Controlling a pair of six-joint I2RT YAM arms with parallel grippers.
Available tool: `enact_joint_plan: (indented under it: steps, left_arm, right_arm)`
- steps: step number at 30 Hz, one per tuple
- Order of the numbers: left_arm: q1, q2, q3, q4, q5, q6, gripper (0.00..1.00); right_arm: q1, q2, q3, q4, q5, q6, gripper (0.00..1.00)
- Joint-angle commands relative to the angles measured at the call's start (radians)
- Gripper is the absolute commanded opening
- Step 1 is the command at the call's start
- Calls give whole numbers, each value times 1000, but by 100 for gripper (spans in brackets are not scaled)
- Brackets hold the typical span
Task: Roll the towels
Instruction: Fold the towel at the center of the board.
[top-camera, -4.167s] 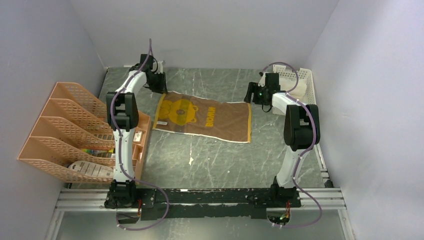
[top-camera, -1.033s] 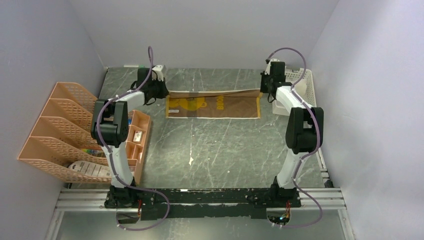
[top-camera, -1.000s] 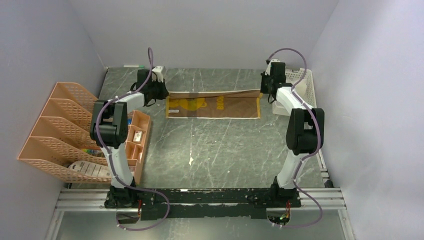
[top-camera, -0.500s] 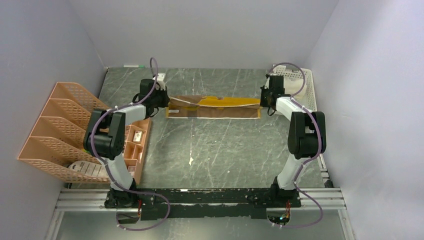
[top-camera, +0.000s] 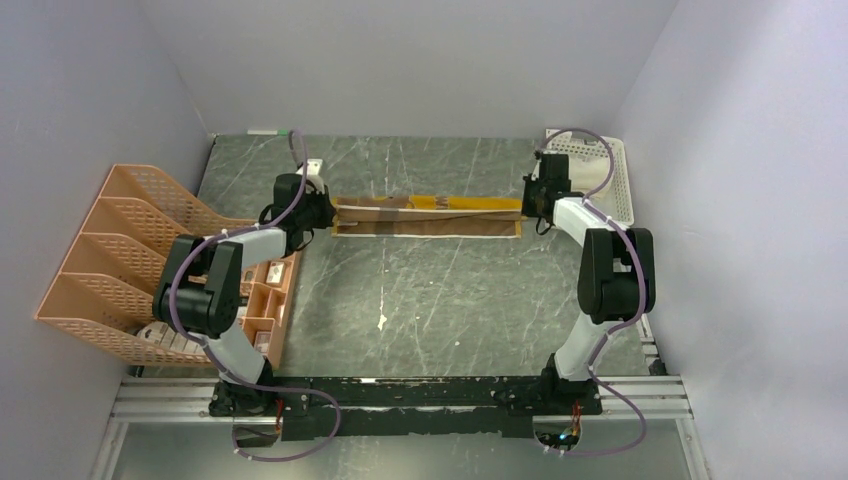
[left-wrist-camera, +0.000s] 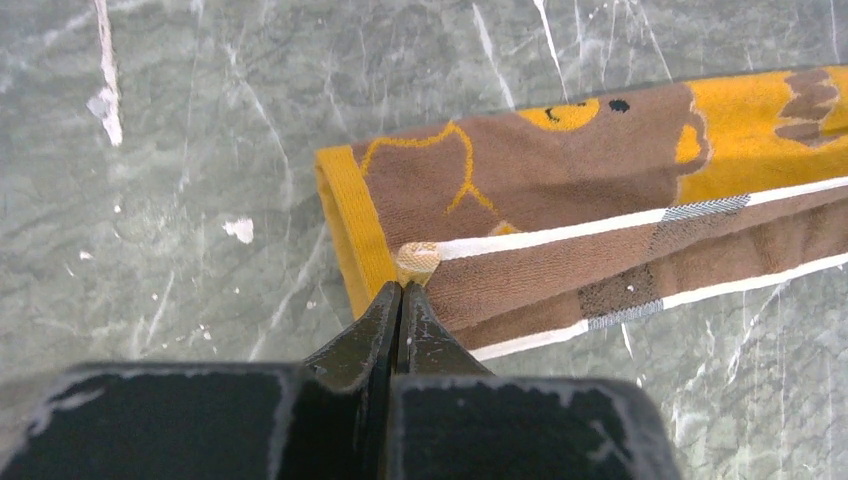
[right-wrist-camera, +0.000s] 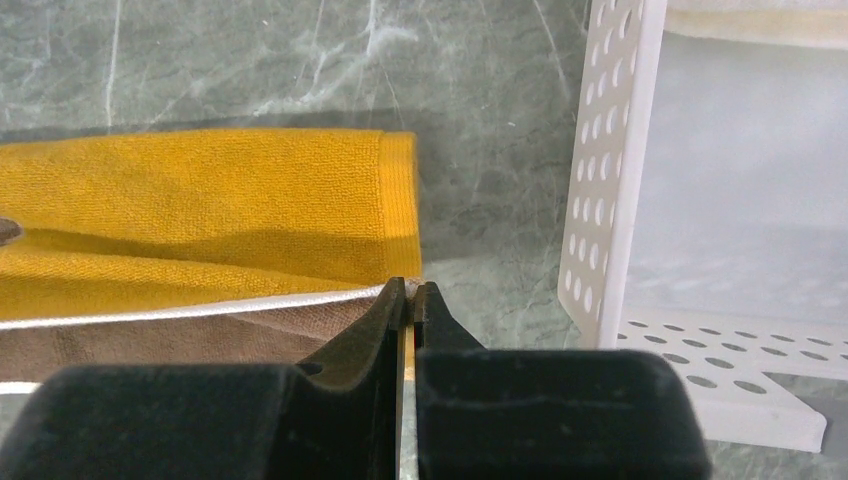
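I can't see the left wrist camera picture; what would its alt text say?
The left robot hand, black and shut, pinches the white-edged corner of a brown cloth towel with mustard-yellow patches, folded into a long strip on a grey marbled table.

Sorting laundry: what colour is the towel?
Towel: brown with yellow patches, white edging; left wrist view.
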Motion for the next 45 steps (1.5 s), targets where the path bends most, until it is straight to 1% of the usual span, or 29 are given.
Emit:
enact_joint_plan:
  steps: [1,4,7,8,9,11,13,15,16,17,18,19,20,23,26,27,28,30,32,35,38,42,45]
  left_arm:
    - [-5,-40,-61,85,-27,-42,7]
    - [-5,-53,-93,114,-28,-61,7]
    - [-5,-44,-100,108,-32,-72,7]
    - [-5,-39,-98,102,-35,-77,7]
    - [-5,-35,-95,96,-41,-82,7]
    - [-5,-32,-94,88,-51,-89,15]
    - [-5,-39,-98,83,-63,-96,26]
    - [-5,-56,-96,74,-72,-102,37]
    - [-5,-69,-91,63,-78,-108,47]
    - [-4,-84,-87,50,-85,-115,60]
    - [-4,-98,-78,32,-96,-130,83]
    - [-2,-110,-63,4,-103,-140,95]
    - [2,-116,-46,-28,-84,-141,97]
    - [36,-122,-15,-90,11,-163,97]
    - [124,-66,21,-133,227,-260,96]
    - [150,-31,40,-151,309,-274,95]
    - [169,1,65,-181,362,-277,94]
    - [190,47,87,-189,419,-287,93]
    - [202,78,87,-161,480,-303,98]
    - [208,162,134,-167,568,-305,97]
    - [207,244,182,-181,605,-301,96]
    - [206,296,231,-251,517,-261,92]
    - [207,310,241,-286,458,-248,84]
  right_arm:
    - [-9,-19,-34,-5,37,15,0]
    - [-9,-30,-57,4,51,27,0]
    - [-9,-35,-68,-1,54,41,0]
    - [-10,-41,-76,1,47,43,6]
    - [-10,-50,-87,3,42,44,16]
    - [-9,-81,-124,37,38,48,37]
    - [-9,-128,-175,84,36,46,53]
    - [-9,-185,-219,137,33,46,66]
    - [-9,-216,-236,162,34,45,74]
    - [-9,-243,-249,183,33,46,78]
    - [-9,-265,-259,203,29,46,80]
    - [-9,-282,-265,217,22,44,80]
    - [-9,-292,-266,226,16,42,80]
    - [-9,-294,-257,233,-3,42,80]
    - [-9,-281,-253,241,-29,47,80]
    - [-9,-279,-254,244,-37,49,80]
    - [-10,-279,-259,252,-45,49,80]
    - [-9,-287,-277,276,-61,50,80]
    - [-9,-286,-280,280,-70,44,80]
    - [-9,-271,-273,274,-78,40,80]
    - [-9,-256,-270,279,-97,42,80]
    - [-9,-246,-269,277,-101,37,80]
    - [-9,-242,-268,279,-102,36,80]
